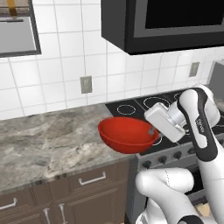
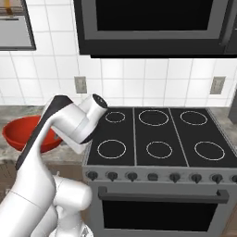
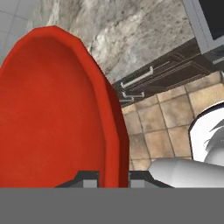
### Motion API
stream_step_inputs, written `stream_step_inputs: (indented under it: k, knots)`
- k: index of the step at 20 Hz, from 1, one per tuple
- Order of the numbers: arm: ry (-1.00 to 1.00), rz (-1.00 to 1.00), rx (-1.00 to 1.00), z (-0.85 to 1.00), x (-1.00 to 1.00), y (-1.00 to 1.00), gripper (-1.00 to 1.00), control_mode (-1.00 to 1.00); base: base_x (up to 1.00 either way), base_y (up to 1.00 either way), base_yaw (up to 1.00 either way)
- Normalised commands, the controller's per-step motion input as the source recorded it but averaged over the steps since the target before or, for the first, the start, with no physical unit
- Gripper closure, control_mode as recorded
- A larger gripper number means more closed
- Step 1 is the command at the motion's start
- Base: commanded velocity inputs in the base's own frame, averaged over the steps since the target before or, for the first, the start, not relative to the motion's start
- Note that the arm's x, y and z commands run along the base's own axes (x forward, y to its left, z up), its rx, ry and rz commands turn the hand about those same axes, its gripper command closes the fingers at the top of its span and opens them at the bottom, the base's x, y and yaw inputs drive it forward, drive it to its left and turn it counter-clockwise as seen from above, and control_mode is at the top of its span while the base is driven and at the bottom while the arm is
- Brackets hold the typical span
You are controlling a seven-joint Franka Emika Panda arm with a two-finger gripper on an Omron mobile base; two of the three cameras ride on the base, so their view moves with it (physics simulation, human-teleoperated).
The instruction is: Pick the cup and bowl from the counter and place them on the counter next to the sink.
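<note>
Fingers (image 3: 113, 178) pinch bowl (image 1: 127, 133) rim, bowl lifted over counter (image 1: 48, 140) edge

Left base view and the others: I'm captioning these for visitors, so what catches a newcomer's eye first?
The wide glossy red round bowl stands out first, held in the air at the front edge of the mottled grey-beige stone counter, beside the black stovetop with white rings. The end effector is clamped on its rim, one fingertip inside and one outside. Above the stovetop hangs a dark microwave.
</note>
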Motion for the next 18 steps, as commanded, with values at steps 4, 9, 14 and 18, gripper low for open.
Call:
stream_step_inputs:
  k: [4,9,14,18]
  knots:
    - [0.0,0.0,0.0,0.0,0.0,0.0,1.0,1.0,-0.67,0.05,0.0]
    - [0.0,0.0,0.0,0.0,0.0,0.0,1.0,1.0,0.48,0.06,0.17]
    - [0.0,0.0,0.0,0.0,0.0,0.0,1.0,1.0,0.24,0.0,0.66]
    - [0.0,0.0,0.0,0.0,0.0,0.0,1.0,1.0,0.04,0.0,0.91]
